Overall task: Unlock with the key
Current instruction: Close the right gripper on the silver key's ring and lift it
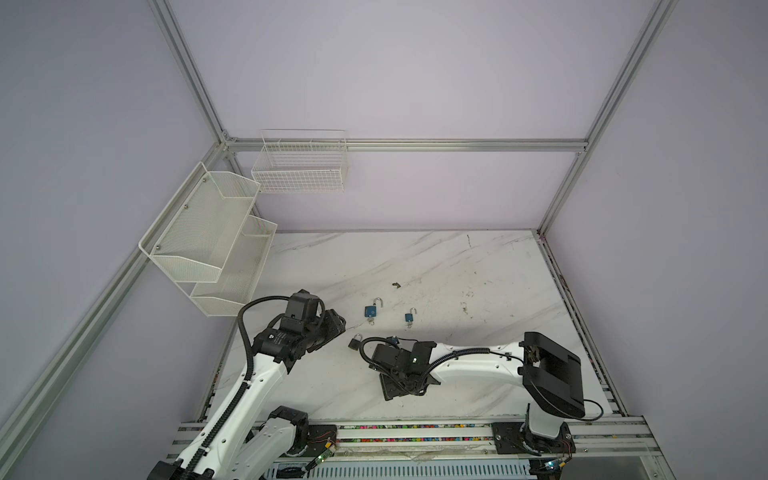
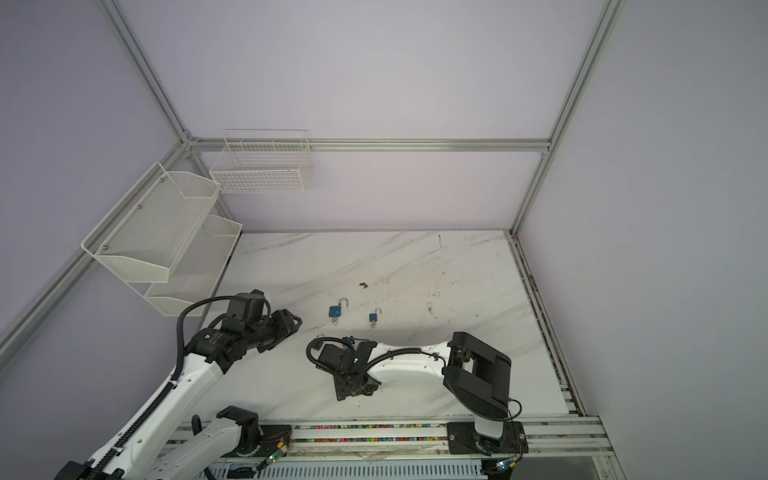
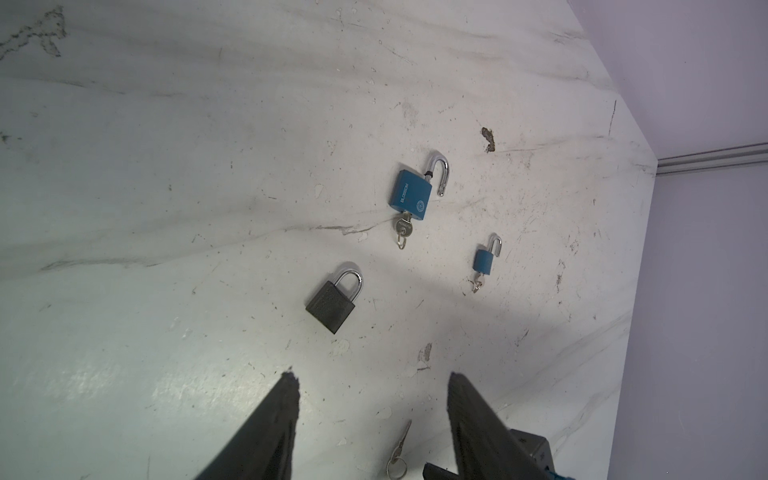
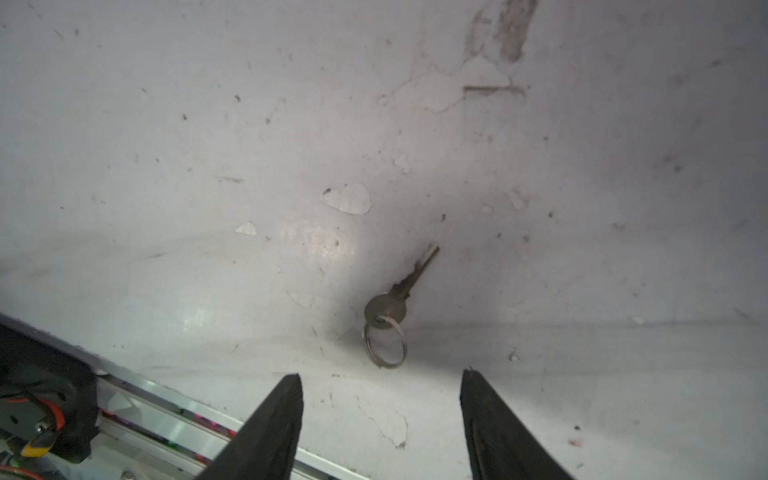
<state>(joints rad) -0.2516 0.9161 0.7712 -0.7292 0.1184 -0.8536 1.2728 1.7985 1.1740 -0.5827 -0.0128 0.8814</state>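
Observation:
A black padlock [image 3: 332, 301] with its shackle closed lies flat on the marble table [image 1: 478, 291]; in both top views it sits between the two arms [image 1: 355, 342] [image 2: 319, 341]. A small silver key [image 4: 399, 297] on a split ring [image 4: 384, 345] lies loose on the table just ahead of my right gripper [image 4: 381, 374], which is open and empty. The left wrist view also shows the key [image 3: 401, 444], well away from the left gripper [image 3: 372, 380], open and holding nothing, a short way from the black padlock. In both top views the key is hidden.
Two blue padlocks, a larger one [image 1: 371, 311] and a smaller one [image 1: 409, 318], lie beyond with shackles open and keys in them. A dark scrap [image 1: 396, 284] lies farther back. A white mesh shelf [image 1: 208, 237] and wire basket [image 1: 299, 166] hang at left.

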